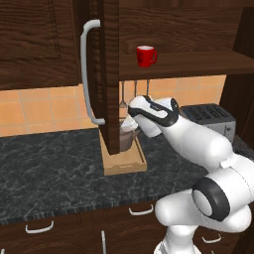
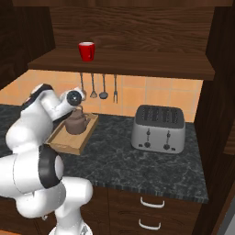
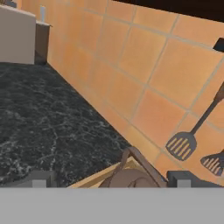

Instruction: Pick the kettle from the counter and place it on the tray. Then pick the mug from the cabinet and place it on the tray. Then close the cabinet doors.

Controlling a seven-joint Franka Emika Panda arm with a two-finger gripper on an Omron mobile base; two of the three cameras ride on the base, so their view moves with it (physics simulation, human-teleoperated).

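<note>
No brand, label or lettering can be read on anything here; the silver toaster (image 2: 159, 129) has only plain slots and small knobs on its face. The kettle (image 2: 76, 124) sits upright inside the wooden tray (image 2: 62, 141), toward its far end, on the dark marbled counter (image 2: 137, 165). The gripper (image 3: 109, 180) stands directly above the kettle with its two dark fingertips (image 3: 41, 179) spread wide, one on each side of the arched wire handle and apart from it, holding nothing. From the hand's own camera the top of the kettle and its handle rise between the tips, with the tray's rim just behind and the orange tiled wall (image 3: 144, 83) beyond, where slotted utensils (image 3: 181, 145) hang. From the left side, an open cabinet door (image 1: 106, 74) with its long curved silver handle (image 1: 87, 72) stands in front of the tray and hides part of the kettle. The red mug (image 1: 146, 55) stands on the cabinet shelf (image 1: 198, 64) well above the gripper, its handle turned to the right in that view.
</note>
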